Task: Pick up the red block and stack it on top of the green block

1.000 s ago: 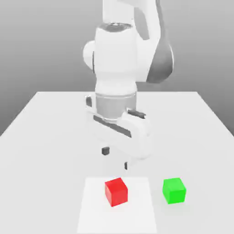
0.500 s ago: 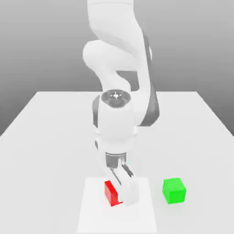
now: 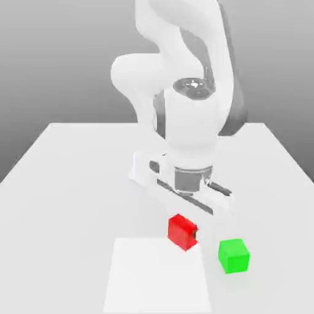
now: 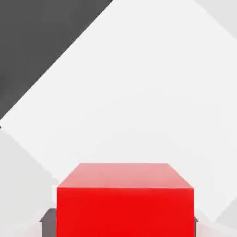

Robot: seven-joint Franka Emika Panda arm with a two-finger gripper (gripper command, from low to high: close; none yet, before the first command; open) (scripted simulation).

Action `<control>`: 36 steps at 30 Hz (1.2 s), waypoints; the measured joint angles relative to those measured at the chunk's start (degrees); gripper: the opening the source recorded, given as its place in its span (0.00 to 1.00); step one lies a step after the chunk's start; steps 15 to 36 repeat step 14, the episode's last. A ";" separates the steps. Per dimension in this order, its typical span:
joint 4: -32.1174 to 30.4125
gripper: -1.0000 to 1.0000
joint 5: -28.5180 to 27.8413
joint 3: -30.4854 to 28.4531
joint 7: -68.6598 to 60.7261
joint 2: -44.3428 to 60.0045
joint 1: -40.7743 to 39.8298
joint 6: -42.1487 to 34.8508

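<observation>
One red block (image 3: 182, 232) has left the white square (image 3: 158, 276) where it was sitting, and it is now pinched in the pincer (image 3: 195, 233), raised and shifted toward the green block (image 3: 233, 256). The hand view shows it squarely between the two fingertips, one at either side. Half a second ago the pincer was down over it on the square; now the arm (image 3: 191, 122) has swung toward the exterior view's right, and the square is bare. The green block sits on the counter (image 3: 67, 233) just where it was, upright, with nothing on it. So the pick looks done and the stacking remains. The next move, I judge, is to carry the red block over the green one, high enough not to clip its edge, then line up the faces before lowering.
</observation>
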 joint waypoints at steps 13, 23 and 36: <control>1.95 1.00 -7.76 -0.30 -9.06 10.10 8.57 7.77; 1.95 1.00 -7.76 -0.30 -9.06 10.10 8.57 7.77; 1.95 1.00 -7.76 -0.30 -9.06 10.10 8.57 7.77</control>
